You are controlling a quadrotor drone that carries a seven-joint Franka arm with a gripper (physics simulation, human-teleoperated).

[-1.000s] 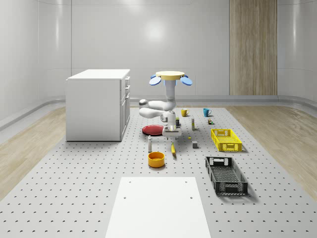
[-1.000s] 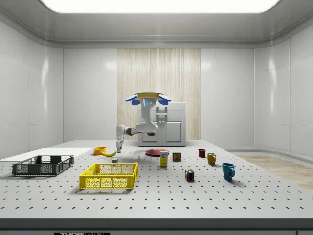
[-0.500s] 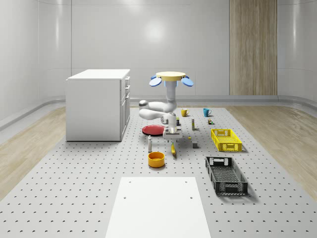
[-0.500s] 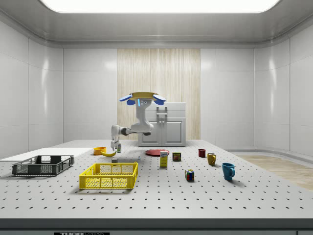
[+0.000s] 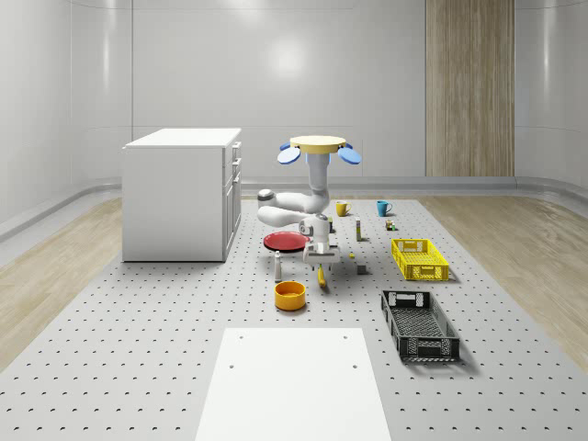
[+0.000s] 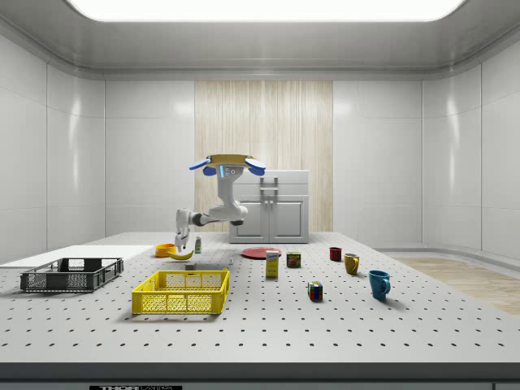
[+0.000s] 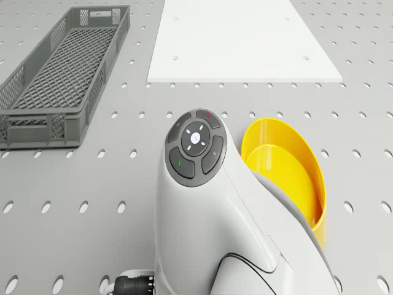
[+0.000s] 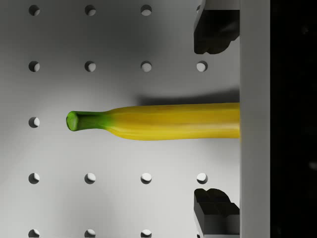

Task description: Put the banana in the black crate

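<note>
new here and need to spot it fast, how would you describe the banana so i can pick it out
Start at the white cabinet, then look across the pegboard table to the hovering drone. The banana lies under its open gripper, beside the orange bowl: long, yellow, with a green stem.

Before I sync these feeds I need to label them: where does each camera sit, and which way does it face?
Whole-scene: off the robot, high, over the table; drone hovering, arm.
Side: off the robot, table level; drone, arm.
Drone: on the body, forward-down; arm link, black crate.
Wrist: along the end effector; open fingers straddle the banana.
Whole-scene and side share the banana, crate.
</note>
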